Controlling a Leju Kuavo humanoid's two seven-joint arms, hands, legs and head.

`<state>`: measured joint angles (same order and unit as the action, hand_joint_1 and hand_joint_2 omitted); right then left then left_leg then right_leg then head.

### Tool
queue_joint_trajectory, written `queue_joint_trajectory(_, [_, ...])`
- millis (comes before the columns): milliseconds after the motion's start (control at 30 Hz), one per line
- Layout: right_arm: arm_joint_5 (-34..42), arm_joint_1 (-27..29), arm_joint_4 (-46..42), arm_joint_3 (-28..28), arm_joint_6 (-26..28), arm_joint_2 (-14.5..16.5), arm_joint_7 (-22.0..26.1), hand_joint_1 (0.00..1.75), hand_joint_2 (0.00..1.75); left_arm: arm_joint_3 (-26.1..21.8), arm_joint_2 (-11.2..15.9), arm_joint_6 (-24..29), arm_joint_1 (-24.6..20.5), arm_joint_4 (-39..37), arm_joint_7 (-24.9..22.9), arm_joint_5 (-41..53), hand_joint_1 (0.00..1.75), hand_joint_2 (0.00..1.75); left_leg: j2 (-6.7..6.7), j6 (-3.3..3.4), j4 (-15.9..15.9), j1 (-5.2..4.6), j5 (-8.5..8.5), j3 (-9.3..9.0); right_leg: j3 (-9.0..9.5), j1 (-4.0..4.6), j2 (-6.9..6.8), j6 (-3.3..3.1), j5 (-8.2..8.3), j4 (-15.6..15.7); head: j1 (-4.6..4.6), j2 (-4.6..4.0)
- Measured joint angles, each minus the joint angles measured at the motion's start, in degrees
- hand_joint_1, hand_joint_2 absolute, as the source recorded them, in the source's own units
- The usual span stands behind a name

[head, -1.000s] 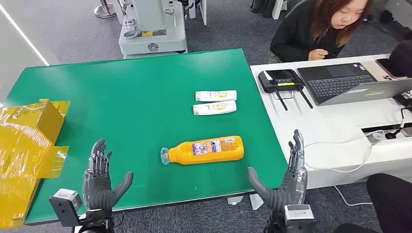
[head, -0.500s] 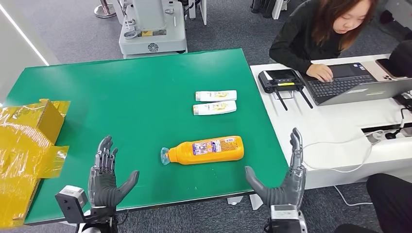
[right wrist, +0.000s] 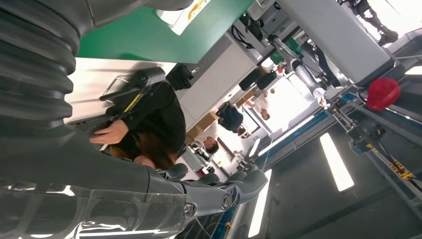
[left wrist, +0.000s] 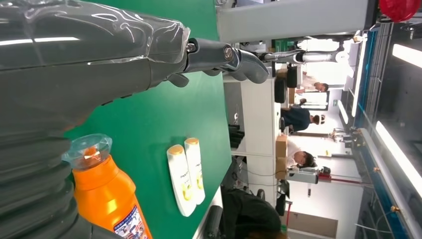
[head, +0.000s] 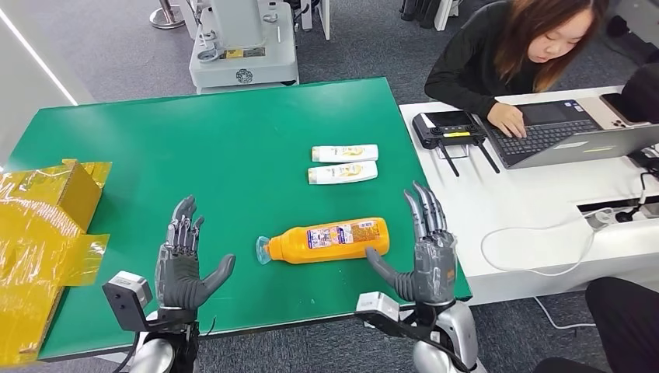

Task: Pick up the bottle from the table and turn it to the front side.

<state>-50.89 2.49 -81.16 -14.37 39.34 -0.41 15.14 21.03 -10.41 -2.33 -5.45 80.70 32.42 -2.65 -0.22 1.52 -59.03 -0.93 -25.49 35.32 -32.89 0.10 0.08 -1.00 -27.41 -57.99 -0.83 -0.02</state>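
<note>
The orange bottle [head: 329,240] lies on its side on the green tabletop [head: 217,148], near the front edge and a little right of the middle. Its clear cap points left and its flat base points right, with the printed label facing up.

The right hand [head: 423,256] stands at the bottle's base end, palm turned toward the bottle, its fingers [head: 423,208] spread and pointing away from the robot. The thumb reaches left toward the near side of the base; it looks very close to or just touching the bottle, though the head view does not settle which. The hand holds nothing.

The left hand [head: 183,260] hovers over the tabletop to the left of the cap, well apart from the bottle, palm facing right. Its fingers are apart and the hand is empty.

Farther back on the tabletop, two small white bottles [head: 344,163] lie side by side, caps to the left. A crumpled yellow box [head: 47,225] sits at the left edge. On a white desk [head: 536,210] to the right, a person [head: 513,54] types on a laptop [head: 559,132], beside a black controller [head: 447,126].
</note>
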Motion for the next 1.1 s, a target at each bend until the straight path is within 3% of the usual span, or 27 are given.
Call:
queue_joint_trajectory(133, [1.99,-5.03,5.14,-0.48,-3.39,-0.25,-0.57,0.00,1.75,0.00,-0.02,-0.32,-0.91,-1.53,0.38,-0.41,0.00,1.75,0.00,-0.01,0.00,0.01,0.01,-0.01,0.00,0.01,0.00,-0.01,0.01,-0.01,-0.01,0.00])
queue_joint_trajectory(333, [5.36,-14.13,15.42,-2.02,-14.17,-0.27,-3.01,0.00,1.75,0.05,-0.02,-0.54,-2.16,-3.10,0.46,-0.55,0.00,1.75,0.00,-0.04,-0.01,0.01,0.05,-0.01,0.00,0.02,0.00,-0.05,0.06,-0.04,-0.01,0.00])
queue_joint_trajectory(467, [5.96,-18.58,21.34,-3.32,-17.22,0.06,-4.12,0.00,1.75,0.10,0.03,-0.68,-2.30,-3.53,0.26,-0.55,0.00,1.75,-0.02,-0.04,-0.02,0.01,0.05,0.00,0.00,0.02,-0.02,-0.05,0.06,-0.05,-0.01,0.00])
queue_joint_trajectory(800, [10.14,-21.23,28.22,-6.18,-28.14,1.14,-6.28,0.00,1.75,0.26,0.40,-1.62,-2.31,-3.61,-2.18,-1.58,0.00,1.75,-0.03,-0.05,-0.01,0.03,0.03,0.01,-0.01,0.04,-0.03,-0.04,0.03,-0.05,-0.01,0.00])
queue_joint_trajectory(1100, [3.75,-23.05,28.77,-11.96,-37.46,-0.56,-14.80,0.00,1.75,0.48,1.07,-5.48,-2.39,-4.32,-4.49,-4.95,0.00,1.75,-0.03,-0.05,-0.02,0.04,0.04,0.00,-0.01,0.05,-0.02,-0.05,0.05,-0.04,-0.01,0.00])
